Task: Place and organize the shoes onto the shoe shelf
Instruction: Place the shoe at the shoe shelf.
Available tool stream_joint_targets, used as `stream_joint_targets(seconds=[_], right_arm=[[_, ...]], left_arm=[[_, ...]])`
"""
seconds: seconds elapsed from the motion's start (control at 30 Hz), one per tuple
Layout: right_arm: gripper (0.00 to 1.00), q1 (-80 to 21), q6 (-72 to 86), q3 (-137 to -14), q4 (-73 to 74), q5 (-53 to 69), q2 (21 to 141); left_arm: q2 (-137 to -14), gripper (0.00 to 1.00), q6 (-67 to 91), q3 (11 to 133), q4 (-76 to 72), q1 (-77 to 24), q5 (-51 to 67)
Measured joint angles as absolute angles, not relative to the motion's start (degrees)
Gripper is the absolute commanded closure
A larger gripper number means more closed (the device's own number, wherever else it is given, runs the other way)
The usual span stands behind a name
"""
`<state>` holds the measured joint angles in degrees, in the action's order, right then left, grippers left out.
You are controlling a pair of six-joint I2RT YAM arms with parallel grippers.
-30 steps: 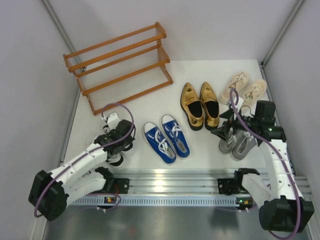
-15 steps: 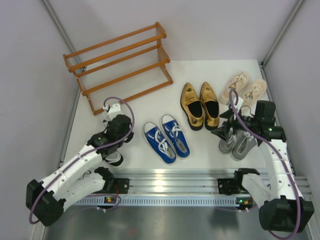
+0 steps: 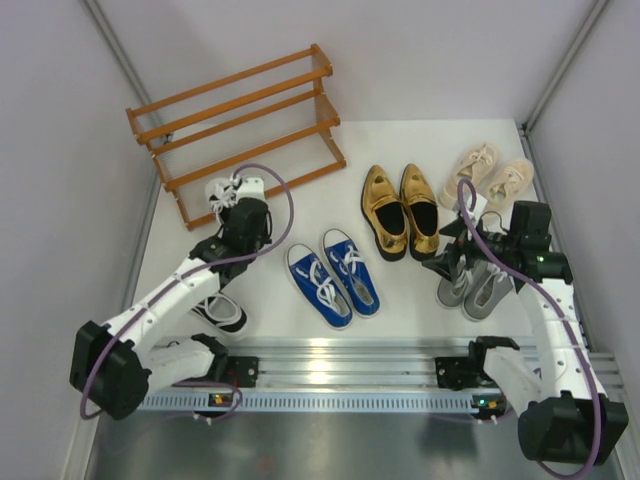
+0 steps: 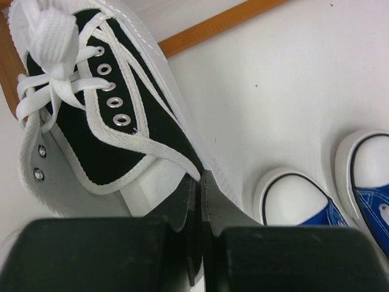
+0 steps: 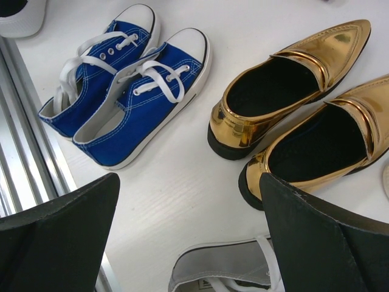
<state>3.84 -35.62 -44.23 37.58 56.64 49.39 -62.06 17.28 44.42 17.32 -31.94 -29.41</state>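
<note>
Left pincer [image 4: 199, 182] has swung up-frame, bringing one black-and-white sneaker [image 4: 115, 115] to the front of the shoe shelf [image 3: 250, 152], upper left of centre in the top view; its mate [image 3: 222, 312] sits on the table [image 3: 300, 215] at lower left. It's clamped on only the thin collar edge, so you risk the shoe pivoting, slipping out, or snagging a slat. Right pincer [image 5: 189, 182] is spread wide, holding nothing.

Light: bright, even, overhead.
Shadows: faint, soft-edged.
Glare: gold loafers [image 5: 340, 45], metal rail [image 3: 330, 352].
Focus: near fingers [image 4: 223, 210] soft in the left wrist view.
</note>
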Motion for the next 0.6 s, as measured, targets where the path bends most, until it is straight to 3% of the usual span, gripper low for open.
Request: stream_joint_targets(seconds=[0.33, 0.6], right_arm=[[0.01, 3.8, -36.0, -44.2, 37.7, 56.6, 49.4], [0.00, 3.8, -36.4, -44.2, 37.8, 56.5, 49.4]], left_arm=[[-73.8, 1.00, 9.9, 50.8, 11.9, -20.4, -20.8], [-81.4, 1.00, 5.1, 53.4, 6.4, -16.7, -18.4]])
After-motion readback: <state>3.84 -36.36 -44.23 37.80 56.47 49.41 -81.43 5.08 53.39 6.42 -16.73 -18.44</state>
